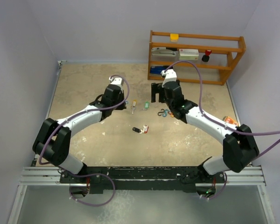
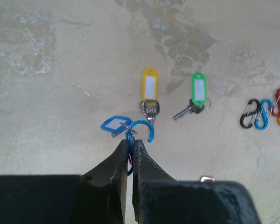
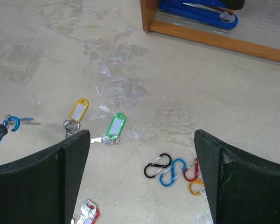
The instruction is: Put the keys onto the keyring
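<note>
My left gripper [image 2: 130, 142] is shut on a blue hook-shaped keyring [image 2: 142, 128], and the blue-tagged key [image 2: 115, 124] hangs on it just above the table. The yellow-tagged key [image 2: 149, 88] and the green-tagged key [image 2: 198, 91] lie just beyond it. The black-tagged key [image 1: 136, 129] and the red-tagged key [image 1: 144, 129] lie nearer, mid-table. My right gripper [image 3: 142, 186] is open and empty, hovering over the table above the clip cluster; the green key [image 3: 114, 127], the yellow key [image 3: 77, 112] and the red key [image 3: 86, 212] show in its view.
Several small S-shaped clips [image 3: 175, 170], black, blue, red and orange, lie in a cluster right of the keys [image 1: 165, 113]. A wooden shelf [image 1: 196, 56] with a blue stapler [image 3: 200, 11] and other items stands at the back right.
</note>
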Controlling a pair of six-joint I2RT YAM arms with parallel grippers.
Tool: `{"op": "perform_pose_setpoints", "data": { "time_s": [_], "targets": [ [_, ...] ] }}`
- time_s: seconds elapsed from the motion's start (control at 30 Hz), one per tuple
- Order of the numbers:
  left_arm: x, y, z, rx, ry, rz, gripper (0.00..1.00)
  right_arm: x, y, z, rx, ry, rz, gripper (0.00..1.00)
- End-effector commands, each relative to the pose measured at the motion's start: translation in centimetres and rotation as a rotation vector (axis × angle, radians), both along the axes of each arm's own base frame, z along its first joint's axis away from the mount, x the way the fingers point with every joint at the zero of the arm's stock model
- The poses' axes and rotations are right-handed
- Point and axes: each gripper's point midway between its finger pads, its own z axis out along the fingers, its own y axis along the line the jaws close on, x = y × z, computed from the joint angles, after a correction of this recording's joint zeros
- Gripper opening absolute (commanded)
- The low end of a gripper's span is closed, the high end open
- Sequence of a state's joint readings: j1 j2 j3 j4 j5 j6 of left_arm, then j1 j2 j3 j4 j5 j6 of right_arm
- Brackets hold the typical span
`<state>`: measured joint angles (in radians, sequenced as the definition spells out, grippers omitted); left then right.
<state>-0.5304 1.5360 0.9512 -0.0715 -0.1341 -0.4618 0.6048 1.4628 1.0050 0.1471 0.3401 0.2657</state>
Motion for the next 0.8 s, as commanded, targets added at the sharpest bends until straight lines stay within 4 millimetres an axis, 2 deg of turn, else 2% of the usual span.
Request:
{"op": "perform_pose_setpoints", "data": {
  "time_s": [0.0,0.37,0.53,0.77],
  "targets": [
    [3.0,0.4,4.1,-0.115,-0.118,0.075,0.00,-0.5,-1.3,1.2,0.001,-0.029,-0.040,0.97],
    [5.7,4.1,5.4,-0.308,-0.154,0.192,0.00,-0.9,-2.0,1.3,0.001,-0.028,-0.041,0.98],
    [6.2,4.7,4.6,-0.409,-0.140,0.193,0.01,-0.9,-1.9,1.4,0.006,-0.028,-0.039,0.98],
    [6.4,5.0,3.8,-0.497,-0.138,0.179,0.11,-0.9,-1.9,1.3,0.006,-0.024,-0.033,0.98]
  ]
}}
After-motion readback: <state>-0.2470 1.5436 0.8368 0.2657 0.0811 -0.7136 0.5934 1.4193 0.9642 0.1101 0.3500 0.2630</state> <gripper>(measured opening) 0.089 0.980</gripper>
